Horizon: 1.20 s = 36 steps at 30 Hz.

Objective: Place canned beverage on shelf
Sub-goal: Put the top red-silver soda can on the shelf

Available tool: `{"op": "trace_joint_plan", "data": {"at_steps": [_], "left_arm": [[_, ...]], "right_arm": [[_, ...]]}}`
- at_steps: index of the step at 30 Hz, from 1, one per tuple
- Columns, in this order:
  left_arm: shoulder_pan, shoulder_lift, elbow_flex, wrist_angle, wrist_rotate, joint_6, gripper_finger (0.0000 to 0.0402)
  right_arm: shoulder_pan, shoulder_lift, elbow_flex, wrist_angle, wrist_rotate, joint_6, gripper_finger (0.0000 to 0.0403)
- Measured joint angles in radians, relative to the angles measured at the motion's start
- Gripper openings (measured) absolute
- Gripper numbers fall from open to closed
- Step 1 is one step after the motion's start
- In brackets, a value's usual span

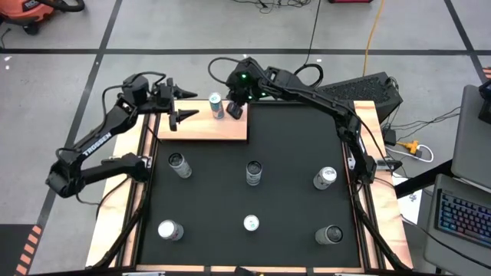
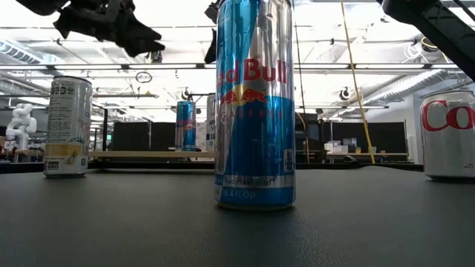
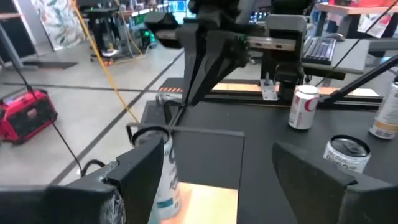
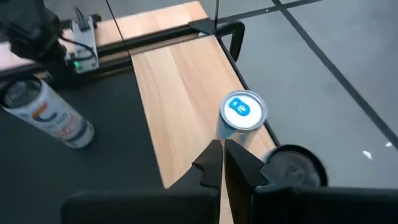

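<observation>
Looking down at the black mat (image 1: 253, 199) first: six cans are standing on it, among them a tall blue one (image 1: 254, 173) mid-mat and a red-and-white one (image 1: 325, 178) to its right. I don't see any of them being handled.

The shelf (image 1: 207, 129) sits at the mat's far-left corner. One blue-topped can (image 1: 215, 105) stands upright on it near the far edge, in the right half of the board. I'd call that placement done.

Right gripper (image 1: 235, 110) is just beside that can, above the shelf's right end. In the right wrist view its fingers (image 4: 211, 163) are pressed together with nothing between them, clear of the can (image 4: 241, 115).

Left gripper (image 1: 181, 104) hovers over the shelf's left end, fingers (image 3: 143, 168) spread wide, empty.

What's left, as I read it: back the right arm off. Any further cans from the mat would be extra.
</observation>
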Motion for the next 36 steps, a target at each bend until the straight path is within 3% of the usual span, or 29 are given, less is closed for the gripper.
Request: {"op": "trace_joint_plan", "data": {"at_steps": [5,13,27,36], "left_arm": [[-0.061,-0.024,0.0,-0.001,-0.023,0.0,0.0299],[-0.142,-0.051,0.0,-0.003,-0.025,0.0,0.0299],[-0.199,-0.053,0.0,-0.106,-0.074,-0.004,0.0299],[-0.223,-0.053,0.0,-0.132,-0.078,-0.052,0.0299]], "right_arm": [[0.017,0.0,0.0,-0.01,-0.008,0.119,0.0],[0.025,-0.032,0.0,-0.16,-0.188,0.154,0.0],[0.024,-0.176,0.0,-0.497,-0.178,0.128,0.0],[0.028,-0.187,0.0,-0.615,-0.181,0.057,0.0]]}}
